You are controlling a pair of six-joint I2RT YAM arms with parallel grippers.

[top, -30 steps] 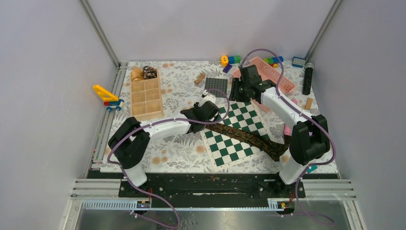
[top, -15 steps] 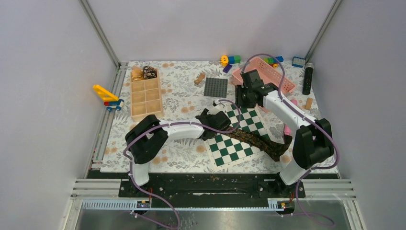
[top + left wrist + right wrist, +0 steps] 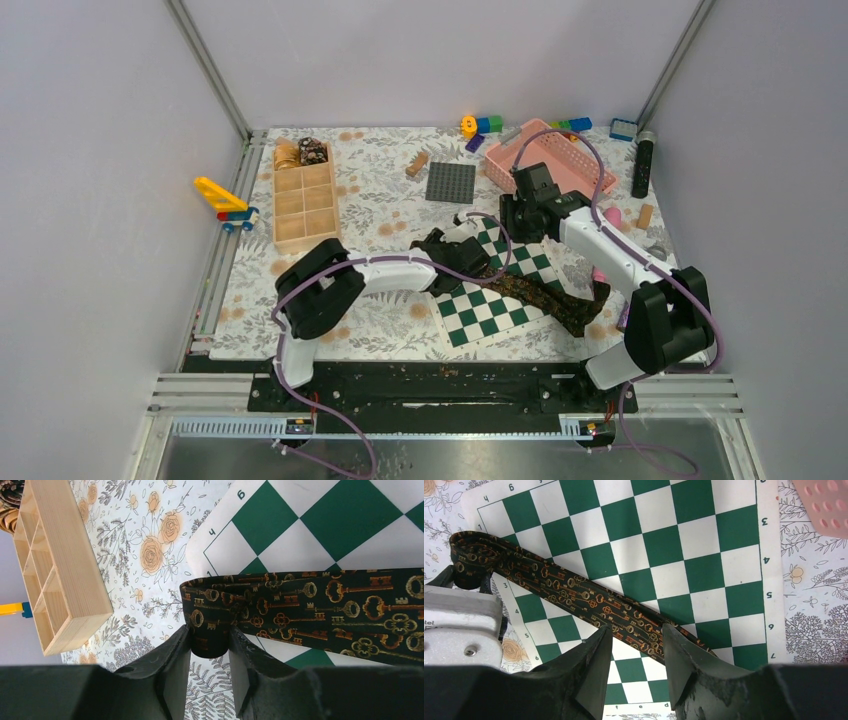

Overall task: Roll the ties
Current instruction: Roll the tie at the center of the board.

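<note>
Since a second earlier the left gripper had barely shifted, holding the narrow end of the black key-print necktie at the left edge of the chess mat. The right gripper had come away from the pink basket toward the near side. At far left stood the wooden compartment tray, with a golden-tan coil and a dark coil at its far end, probably ties already rolled. Next, the left gripper was pinched to a narrow gap on the folded-over narrow end, and only a first turn had formed. The rest of the necktie lay flat and diagonal across the mat, its wide end past the near-right corner beside the right arm's base. Above its mid-length the right gripper hung about half open, holding nothing; contact with the cloth could not be judged. Risks, as judgement: the smooth cloth could slide out of the pinch during wrist rotation, undoing the turn. The roll could wind skewed or loose if the free length was not held taut. The thin mat could drag with the cloth. The wide end could catch at the right arm's base.
</note>
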